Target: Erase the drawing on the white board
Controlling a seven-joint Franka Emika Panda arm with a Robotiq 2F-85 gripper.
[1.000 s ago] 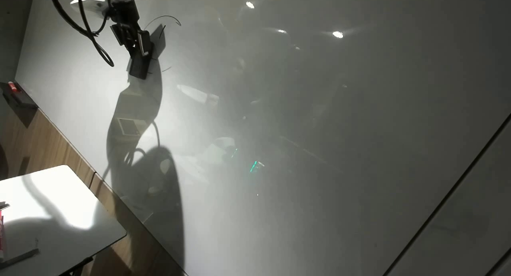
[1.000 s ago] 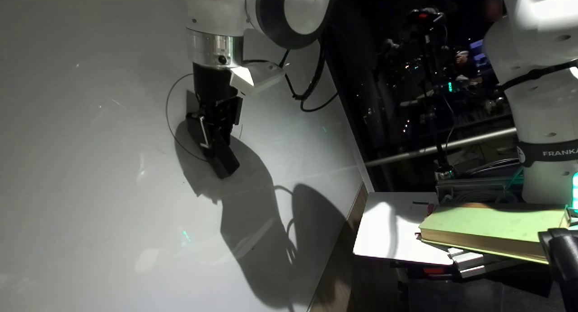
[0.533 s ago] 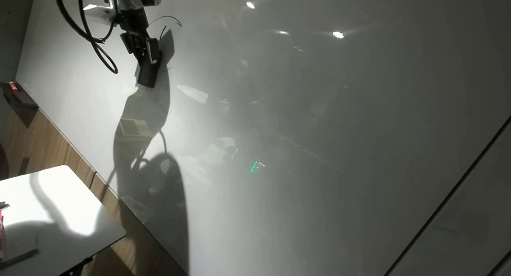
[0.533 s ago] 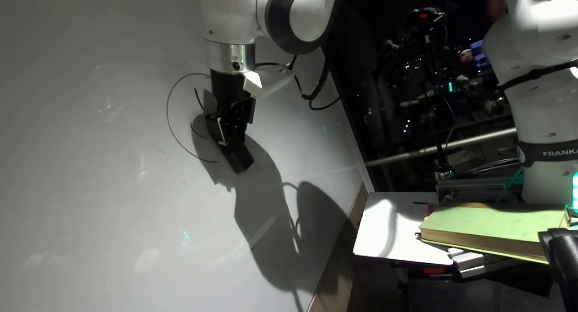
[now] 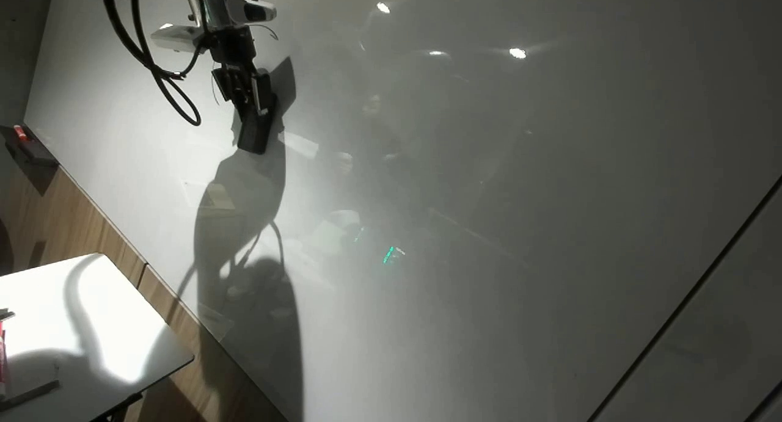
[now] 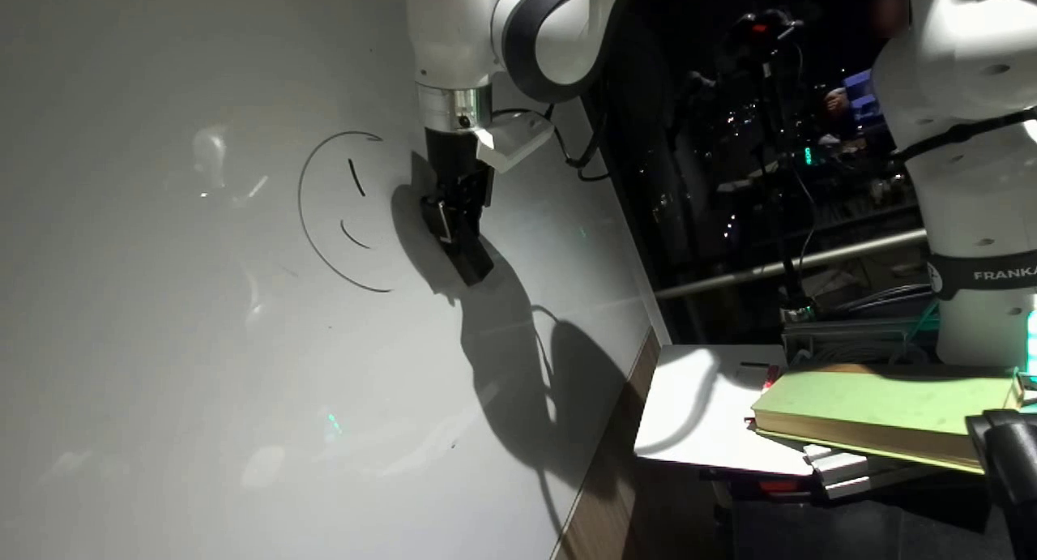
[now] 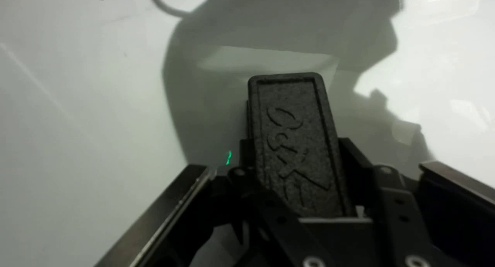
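In an exterior view the drawing [image 6: 356, 179] on the white board [image 6: 202, 325] looks only partly erased: a long arc, one eye stroke and a short mouth curve remain, while the circle's right-hand stretch and a second eye do not show; whether all of that is gone, or some is hidden behind the arm [image 6: 450, 37], cannot be told. The arm reaches down from the top edge just beside these marks, wrist pointing downward, with a black eraser [image 6: 470, 260] slanting to the lower right. In an exterior view the eraser [image 5: 255, 132] sits in front of the board at the end of the arm, which extends from the upper left with looping black cables [image 5: 158, 69]; a hooked scrap of line shows to the right of its wrist and a thin one to the left, probably parts of the same arc. In the wrist view the pincer [image 7: 297, 159] is clamped on the eraser by its long sides, the marked back in sight; no clear line of the drawing shows there, and contact between eraser and board cannot be made out. My judgement is that the wiping is about half done, and the next strokes should sweep over the leftover arc and face marks, pressed flat.
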